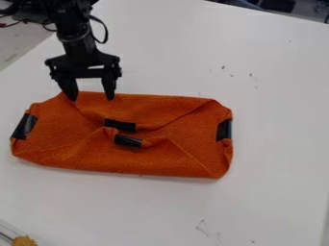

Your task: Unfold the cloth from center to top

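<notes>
White tabletop [276,125], with its far edge sloping down toward the right. Small dark scuff marks [223,67] lie at upper right; fainter gray scratches [202,228] occur near the lower margin. Upper left, beyond the table's slanting edge: pale gray floor [18,42], with a thin red cable [9,25]. Upper right, beyond the far edge: dark objects [280,5], not identifiable. Lower left corner: a yellow-brown object [24,241], partly cropped. Illumination is soft and diffuse.

A white table [276,120] bears a folded orange cloth [167,161] with black strips [128,141], and some dark specks [223,67].
</notes>
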Controlling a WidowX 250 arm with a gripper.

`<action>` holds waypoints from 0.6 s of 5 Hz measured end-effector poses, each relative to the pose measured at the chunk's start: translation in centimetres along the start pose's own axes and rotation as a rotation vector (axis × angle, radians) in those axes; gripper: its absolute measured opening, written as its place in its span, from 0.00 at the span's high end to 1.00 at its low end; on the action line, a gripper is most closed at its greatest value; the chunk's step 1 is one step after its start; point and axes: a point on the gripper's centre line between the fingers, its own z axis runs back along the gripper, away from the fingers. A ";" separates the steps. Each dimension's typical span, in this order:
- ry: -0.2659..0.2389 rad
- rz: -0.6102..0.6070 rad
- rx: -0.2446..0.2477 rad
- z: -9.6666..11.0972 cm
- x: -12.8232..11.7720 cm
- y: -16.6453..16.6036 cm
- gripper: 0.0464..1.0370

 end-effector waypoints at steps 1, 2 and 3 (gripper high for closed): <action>-0.003 0.024 -0.030 -0.4 -0.3 -0.6 0.04; 0.004 0.010 -0.041 -0.4 -0.5 -1.7 0.04; 0.020 0.016 -0.041 -0.4 -0.8 -2.3 0.04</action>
